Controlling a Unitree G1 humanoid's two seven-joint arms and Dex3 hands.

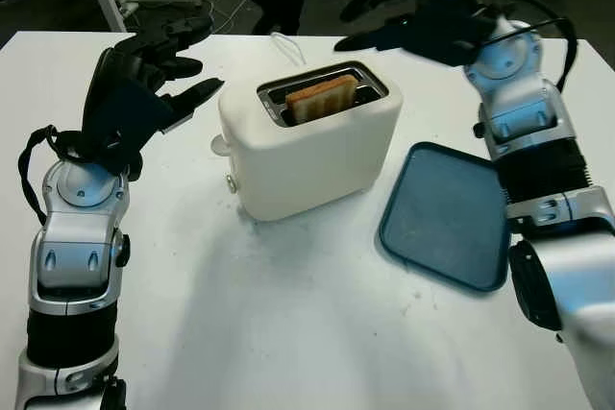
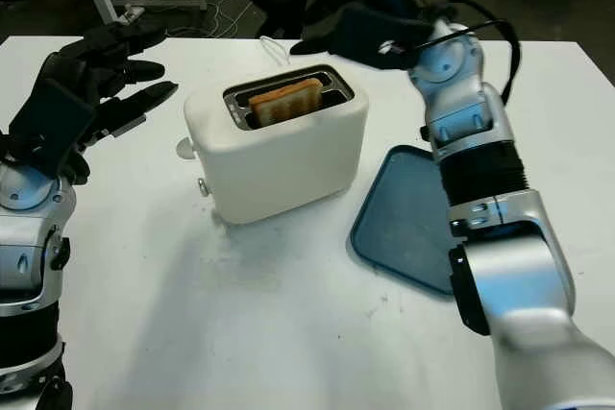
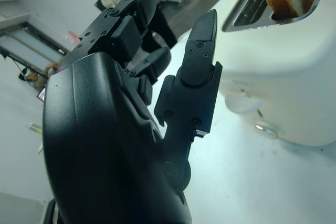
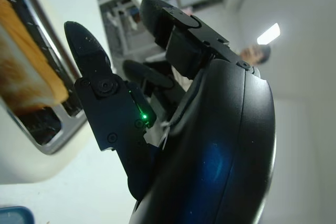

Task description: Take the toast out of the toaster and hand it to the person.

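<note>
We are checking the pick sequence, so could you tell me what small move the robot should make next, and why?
Probably lower the right hand toward the toast and close its fingers on it. The toast stands up out of the toaster slot, ungrasped; the right hand hovers open just above and behind the slot. The left hand is open, off to the toaster's side.

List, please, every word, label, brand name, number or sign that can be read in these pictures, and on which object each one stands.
None can be read.
Toaster: plain white body, no brand or marking visible.
Blue tray: plain.
Left robot hand and right robot hand, both open: only a green light, no text.
</note>
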